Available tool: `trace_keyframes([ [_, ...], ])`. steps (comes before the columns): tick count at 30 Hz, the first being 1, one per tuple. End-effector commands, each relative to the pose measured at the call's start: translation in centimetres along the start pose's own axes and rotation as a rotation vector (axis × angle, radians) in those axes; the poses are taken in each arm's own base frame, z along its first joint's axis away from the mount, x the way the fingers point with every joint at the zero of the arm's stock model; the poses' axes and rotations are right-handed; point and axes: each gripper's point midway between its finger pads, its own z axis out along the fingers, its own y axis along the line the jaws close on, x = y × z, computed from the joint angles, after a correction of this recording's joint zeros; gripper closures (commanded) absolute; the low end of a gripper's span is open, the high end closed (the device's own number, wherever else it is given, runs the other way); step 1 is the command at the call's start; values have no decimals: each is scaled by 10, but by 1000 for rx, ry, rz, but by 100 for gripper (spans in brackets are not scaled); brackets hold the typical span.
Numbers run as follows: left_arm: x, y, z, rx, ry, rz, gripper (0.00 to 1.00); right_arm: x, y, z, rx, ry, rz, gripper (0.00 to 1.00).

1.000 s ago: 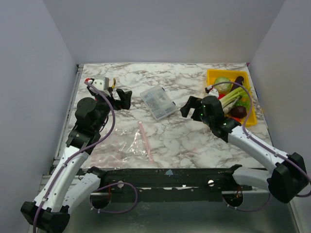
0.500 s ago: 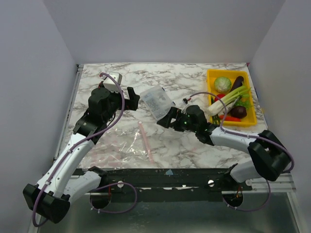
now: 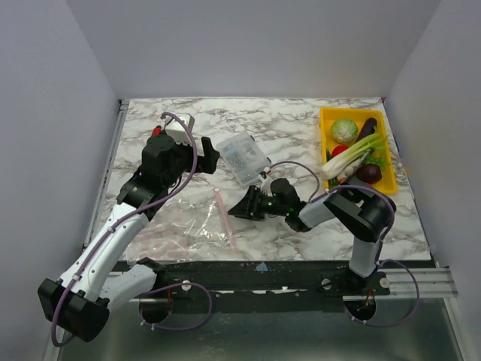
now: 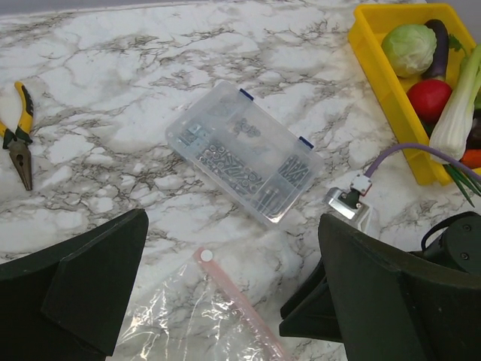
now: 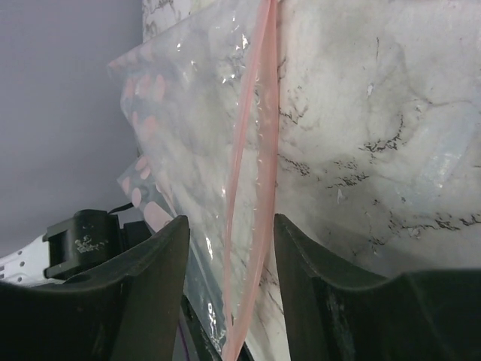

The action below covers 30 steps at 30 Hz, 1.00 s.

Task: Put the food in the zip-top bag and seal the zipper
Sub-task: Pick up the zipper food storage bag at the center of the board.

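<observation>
The zip-top bag (image 3: 180, 226) lies flat and clear at the front left, its pink zipper (image 3: 225, 218) running along the right edge. My right gripper (image 3: 244, 207) lies low at that edge. In the right wrist view its jaws straddle the zipper (image 5: 248, 195) with a gap on each side, and the two pink strips stand slightly apart. My left gripper (image 3: 203, 154) hovers wide open above the bag's (image 4: 188, 323) far corner, holding nothing. The food sits in the yellow tray (image 3: 327, 116): cabbage (image 3: 345, 130), red fruit (image 4: 430, 100), a maroon piece (image 3: 368, 173).
A rigid clear box (image 3: 243, 158) of small parts lies between the two grippers, just beyond the bag. Yellow-handled pliers (image 4: 19, 143) lie at the far left. The right arm's cable (image 3: 293, 167) arches over the table's middle.
My right arm has swung left from the tray down to the bag's mouth, and its jaws have narrowed round the zipper. The left gripper has shifted right towards the box.
</observation>
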Motion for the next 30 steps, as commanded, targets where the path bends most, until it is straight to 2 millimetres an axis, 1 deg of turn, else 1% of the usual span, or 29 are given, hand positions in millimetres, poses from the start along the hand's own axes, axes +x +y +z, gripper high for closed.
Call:
trace_keyframes([
  [1, -10, -12, -2, 50, -12, 0, 2, 11, 21, 10, -129, 35, -7, 51],
  [3, -9, -13, -1, 55, -7, -1, 2, 16, 22, 14, -146, 48, 1, 53],
  [7, -7, -14, 1, 59, 1, -4, 2, 26, 26, 23, -179, 73, 16, 54],
  [9, -6, -14, 2, 61, 8, -5, 2, 30, 27, 29, -186, 86, 18, 56],
  [12, -5, -15, 3, 63, 11, -5, 2, 35, 32, 34, -206, 101, 15, 68],
  [15, -4, -15, 3, 62, 17, -3, 2, 34, 37, 33, -211, 92, 8, 82],
  [16, -4, -15, 3, 63, 17, -2, 2, 32, 39, 31, -210, 87, -5, 85],
  [19, -5, -15, 2, 61, 15, -8, 3, 22, 42, 30, -160, 56, -62, 99],
  [20, -5, -15, 2, 60, 16, -9, 3, 21, 40, 29, -136, 54, -80, 99],
  [22, -7, -15, 0, 56, 15, -15, 3, 15, 45, 27, -123, 35, -116, 99],
  [24, -10, -15, -4, 42, 19, -42, 5, 10, 52, 25, -118, 19, -143, 99],
  [26, -7, -18, -12, 43, 36, -93, 8, 7, 61, 23, -117, 3, -182, 100],
  [30, 12, -28, -32, 85, 98, -195, 14, 5, 84, 22, -98, -41, -295, 100],
])
